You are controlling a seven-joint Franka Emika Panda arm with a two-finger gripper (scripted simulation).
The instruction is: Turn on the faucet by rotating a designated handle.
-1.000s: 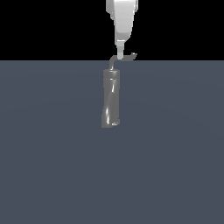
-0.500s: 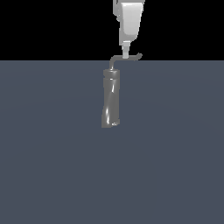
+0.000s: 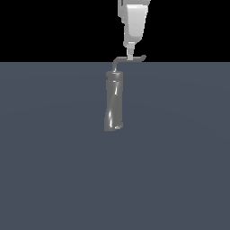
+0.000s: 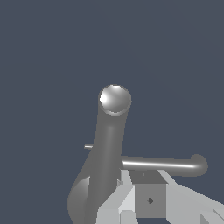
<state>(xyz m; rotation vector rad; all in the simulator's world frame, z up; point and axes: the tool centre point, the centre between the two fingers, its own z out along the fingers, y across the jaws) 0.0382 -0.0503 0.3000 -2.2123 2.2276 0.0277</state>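
Note:
The faucet (image 3: pixel 113 101) is a tall, slightly twisted glossy grey column standing on the dark floor. The handle (image 3: pixel 134 59), a thin bent grey rod, sits on its top and reaches toward the exterior view's right with an upturned tip. My white gripper (image 3: pixel 130 55) comes straight down from above, its fingers together, with its tip touching the rod about midway along. In the wrist view the column (image 4: pixel 107 148) rises past the rod (image 4: pixel 162 164), and my gripper (image 4: pixel 131 180) sits right against the rod, holding nothing.
The flat blue-grey floor (image 3: pixel 179 157) surrounds the faucet. A short thin stub (image 4: pixel 89 146) sticks out on the far side of the column in the wrist view.
My gripper has moved toward the exterior view's right along the top of the faucet. The handle has swung with it and now shows longer, pointing right.

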